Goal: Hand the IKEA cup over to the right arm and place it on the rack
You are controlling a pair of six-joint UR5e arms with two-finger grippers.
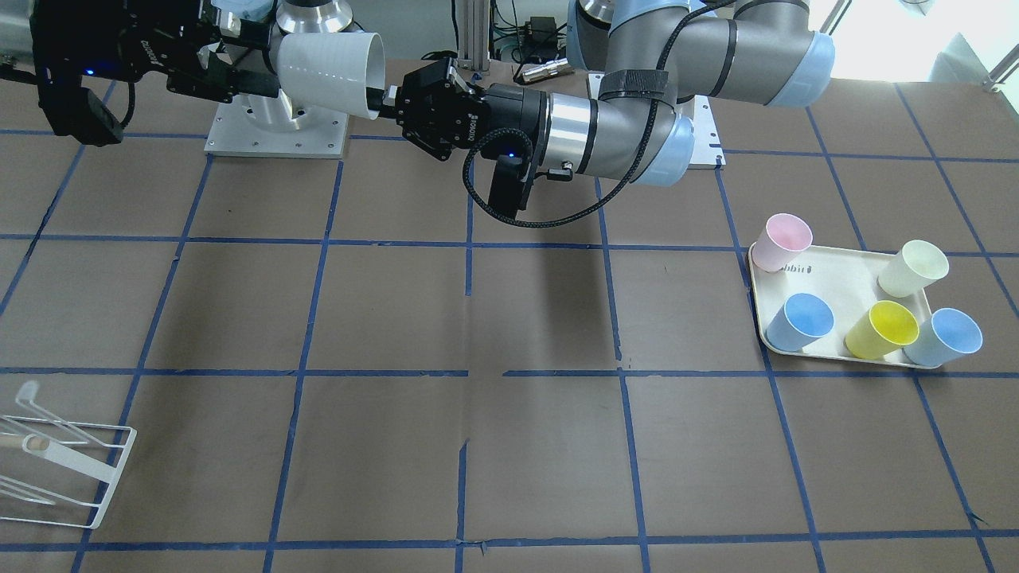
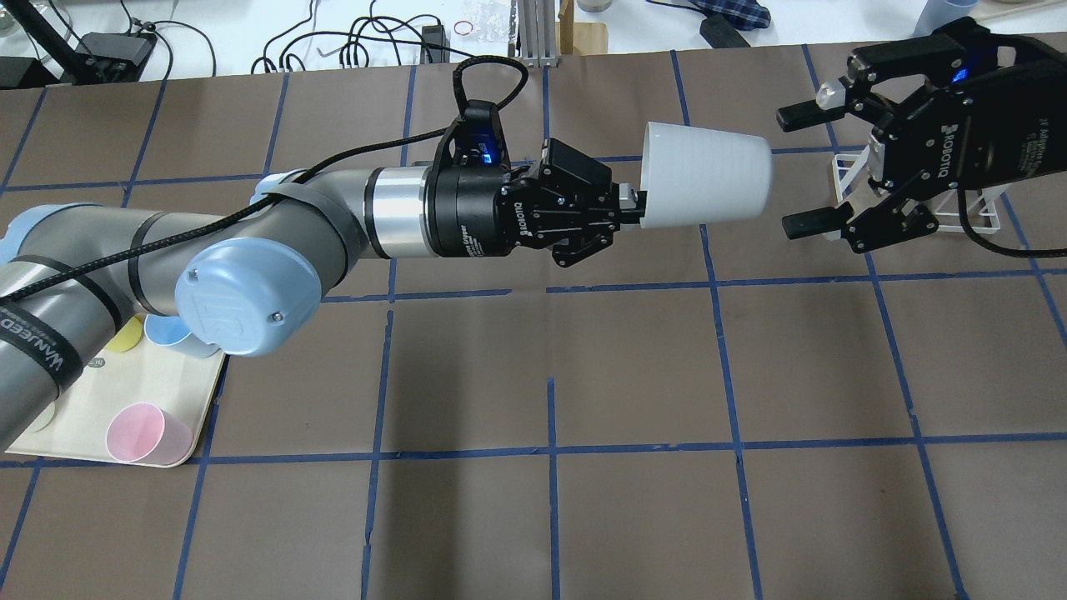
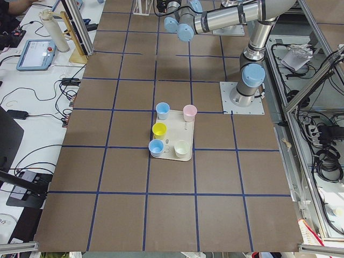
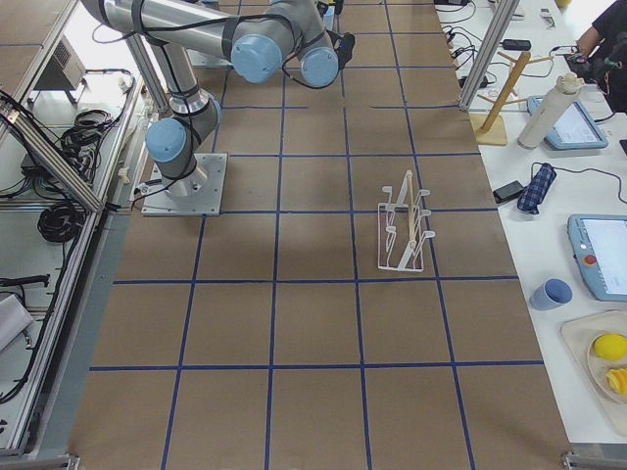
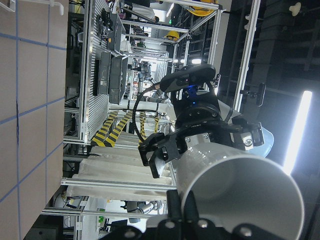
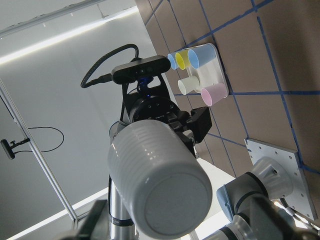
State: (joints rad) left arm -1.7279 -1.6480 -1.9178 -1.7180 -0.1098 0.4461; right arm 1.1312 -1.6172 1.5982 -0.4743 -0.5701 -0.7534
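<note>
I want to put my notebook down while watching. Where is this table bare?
The broad middle of the table is bare, between the rack at one end and the tray of cups at the other. Crowded: the tray, and above the robot's side, where the left gripper holds the IKEA cup toward the open right gripper.

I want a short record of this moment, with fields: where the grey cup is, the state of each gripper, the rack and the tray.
cup: IKEA cup, in the air above the table, lying sideways
left gripper: left gripper shut on the cup's rim
right gripper: right gripper open, facing the cup's base, not closed on it
rack: rack stands on the table, no cup on it
tray: tray with pastel cups
handover: not yet done
</note>
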